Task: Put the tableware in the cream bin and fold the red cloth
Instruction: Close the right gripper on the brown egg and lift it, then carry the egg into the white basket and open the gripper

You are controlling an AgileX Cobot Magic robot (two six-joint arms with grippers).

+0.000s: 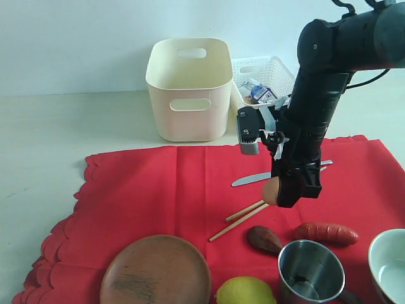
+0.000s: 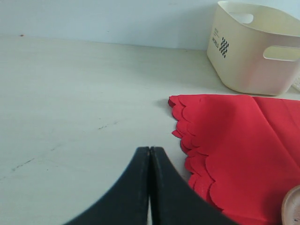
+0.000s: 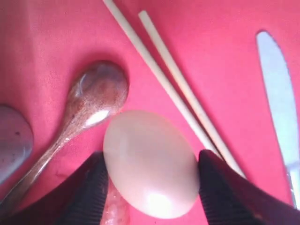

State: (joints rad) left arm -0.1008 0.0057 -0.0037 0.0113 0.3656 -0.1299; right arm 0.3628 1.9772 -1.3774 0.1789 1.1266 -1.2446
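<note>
**Exterior view.** I see the red cloth [image 1: 158,183] lying spread flat on the tabletop [image 1: 50,126]. The cream bin [image 1: 188,88] stands upright on the tabletop just beyond the cloth's far edge. A white lattice basket [image 1: 278,69] sits just beside it, with a milk carton [image 1: 261,93] inside. The right claw [image 1: 278,193] points down over the cloth and pinches a toy egg [image 1: 271,190]. The chopsticks [image 1: 243,218] lie on the cloth under the claw, side by side. The knife [image 1: 253,179] lies on the cloth behind the claw, partly hidden by the arm. The wooden spoon [image 1: 264,238] and a sausage [image 1: 326,233] lie nearer the camera. Along the near edge of the cloth I see the wooden plate [image 1: 155,272], a lemon [image 1: 245,291], the steel cup [image 1: 310,272] and the bowl [image 1: 387,263].

**Left wrist view.** The left claw [image 2: 149,150] is pressed together, empty, over bare tabletop [image 2: 70,103]. The scalloped corner of the red cloth [image 2: 229,140] lies near it. The cream bin [image 2: 253,51] stands beyond the cloth.

**Right wrist view.** The right claw [image 3: 152,185] grips the toy egg [image 3: 150,164] on both sides. Below it on the red cloth [image 3: 220,56] lie the wooden spoon [image 3: 96,93], the chopsticks [image 3: 173,89] and the knife [image 3: 276,93].
</note>
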